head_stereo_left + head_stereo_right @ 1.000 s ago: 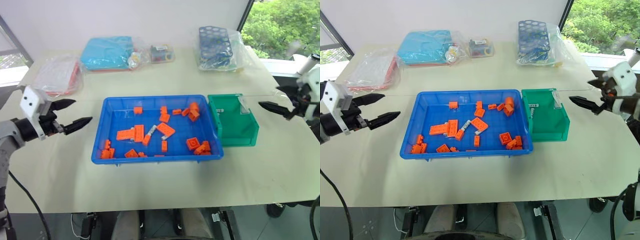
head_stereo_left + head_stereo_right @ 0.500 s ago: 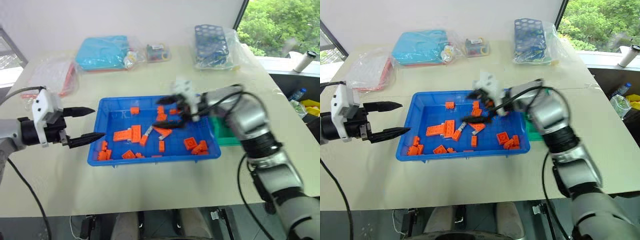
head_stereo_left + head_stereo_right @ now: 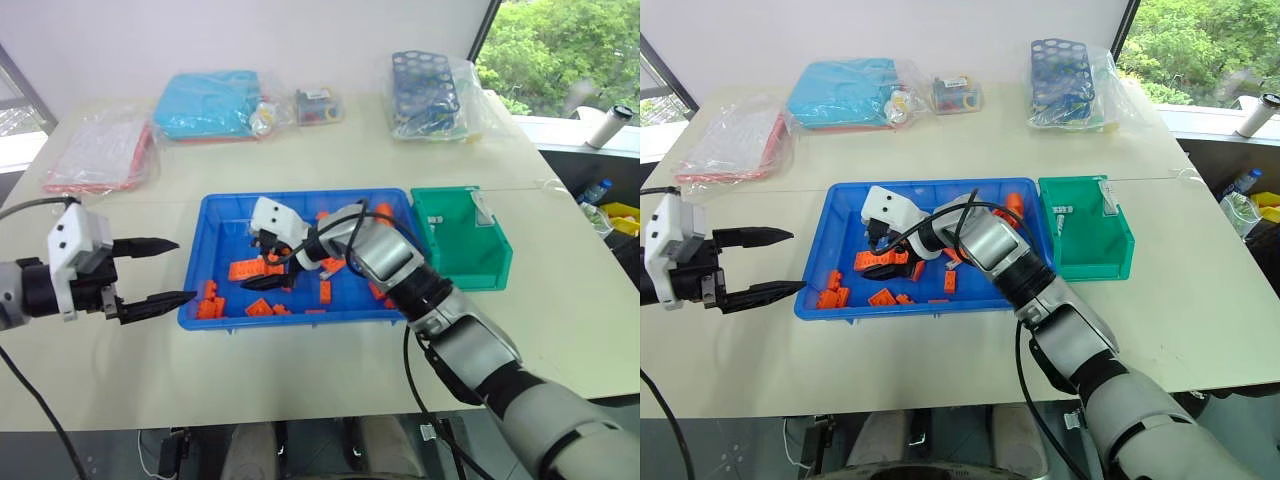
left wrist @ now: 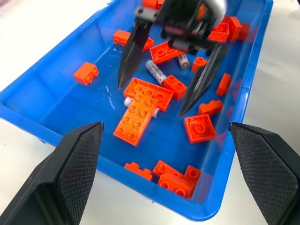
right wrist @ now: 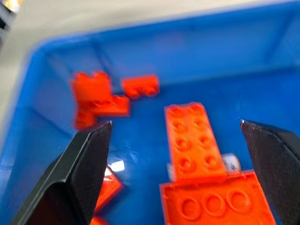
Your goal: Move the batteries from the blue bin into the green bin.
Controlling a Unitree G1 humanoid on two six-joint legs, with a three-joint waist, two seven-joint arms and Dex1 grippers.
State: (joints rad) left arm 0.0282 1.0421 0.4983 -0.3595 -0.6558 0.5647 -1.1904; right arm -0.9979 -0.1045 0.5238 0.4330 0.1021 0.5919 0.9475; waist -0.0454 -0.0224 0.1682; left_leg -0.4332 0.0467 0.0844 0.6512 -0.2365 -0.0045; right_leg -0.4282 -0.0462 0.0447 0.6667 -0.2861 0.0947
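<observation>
Batteries (image 4: pixel 155 72) were the prize: slim silver-grey cylinders, pale and shiny, lying loose among the orange bricks (image 4: pixel 142 103) on the floor of the blue bin (image 3: pixel 222 214). One lay in plain sight between the bricks, a second peeked out by its end behind it, and a third showed only a silver tip from under the big flat orange plate (half-buried, so hard to read).

Down in that wide, shallow blue tray, the right gripper (image 4: pixel 165 77) hung over the left half, its two black fingers spread wide and pointing down at the flat plates, one finger on each side of them, holding nothing. Its wrist view showed the same studded plates between the parted tips, with a silver battery end just beside them.

Off the tray's left edge, the left gripper (image 3: pixel 148 271) hovered above the table (image 3: pixel 300 160), also splayed wide and empty, aimed toward the tray.

Right against the tray's right side sat the green bin (image 3: pixel 492 265), smaller and deeper, with a small pale item (image 3: pixel 1061 210) near its back wall.
</observation>
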